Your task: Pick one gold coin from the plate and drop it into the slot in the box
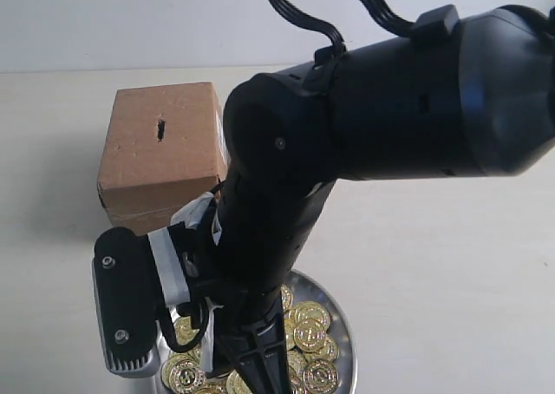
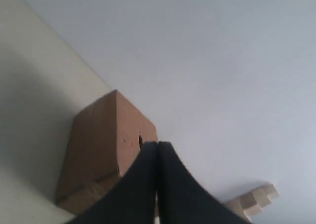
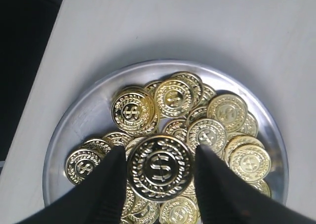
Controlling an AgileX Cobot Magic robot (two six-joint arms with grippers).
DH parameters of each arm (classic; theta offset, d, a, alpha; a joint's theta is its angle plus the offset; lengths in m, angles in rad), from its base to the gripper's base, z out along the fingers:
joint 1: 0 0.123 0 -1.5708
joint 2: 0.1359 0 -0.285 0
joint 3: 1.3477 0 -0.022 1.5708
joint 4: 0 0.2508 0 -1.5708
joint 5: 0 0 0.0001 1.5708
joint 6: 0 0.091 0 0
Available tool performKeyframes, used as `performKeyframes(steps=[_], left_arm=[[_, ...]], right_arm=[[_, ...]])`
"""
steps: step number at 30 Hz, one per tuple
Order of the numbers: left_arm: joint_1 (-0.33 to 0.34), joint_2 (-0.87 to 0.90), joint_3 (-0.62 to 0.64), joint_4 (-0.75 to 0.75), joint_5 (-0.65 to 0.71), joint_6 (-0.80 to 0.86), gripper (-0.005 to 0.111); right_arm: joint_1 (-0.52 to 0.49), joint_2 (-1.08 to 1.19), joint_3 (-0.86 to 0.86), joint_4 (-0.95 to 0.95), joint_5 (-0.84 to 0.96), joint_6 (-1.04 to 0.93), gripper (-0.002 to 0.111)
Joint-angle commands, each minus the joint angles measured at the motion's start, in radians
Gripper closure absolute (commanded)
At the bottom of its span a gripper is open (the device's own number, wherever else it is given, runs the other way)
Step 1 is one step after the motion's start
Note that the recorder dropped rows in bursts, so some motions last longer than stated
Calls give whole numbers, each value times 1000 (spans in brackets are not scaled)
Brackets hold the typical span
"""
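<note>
Right end effector (image 3: 159,157) pinches one coin (image 3: 159,168) by its rim over the plate (image 3: 74,123); left end effector (image 2: 157,147) is clenched, nothing between. Box (image 1: 130,164) sits at eleven o'clock from the plate. That thin edge grip could slip, dropping the coin short of the slot (image 1: 161,130).

Gold coins (image 3: 159,167), dollar-sign wreath; silver plate (image 3: 83,119); brown box (image 1: 160,142).

Left jaws pressed together, right jaws pinching gold coin (image 3: 159,167)

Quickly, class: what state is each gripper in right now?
Left gripper: shut, holding nothing.
Right gripper: closed on one gold coin above the plate.
</note>
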Motion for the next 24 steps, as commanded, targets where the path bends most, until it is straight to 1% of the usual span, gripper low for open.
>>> performKeyframes(steps=[1,6,8,9,13,14,16,21,23,24], left_arm=[[-93,-5,-1,-119,58,-12,106],[-225,-5,-1,-223,82,0,106],[-266,-5,-1,-272,95,25,105],[-295,-5,-1,-297,109,44,103],[-374,-5,-1,-406,143,83,93],[-392,-5,-1,-436,148,97,90],[-421,-5,-1,-493,164,137,91],[-485,-5,-1,-684,241,296,103],[-500,-5,-1,-739,263,346,101],[-502,-5,-1,-762,274,382,96]], right_arm=[[2,-7,-4,-44,-6,23,81],[2,-12,-4,-62,-11,42,81],[2,-20,-4,-62,-22,42,81],[2,-27,-4,-62,-27,42,81],[2,-69,-4,-62,-50,42,81],[2,-81,-4,-62,-54,42,81],[2,-104,-4,-60,-54,42,81],[2,-159,-4,-55,-55,42,81],[2,-175,-4,-51,-55,42,81],[2,-183,-4,-45,-55,44,81]])
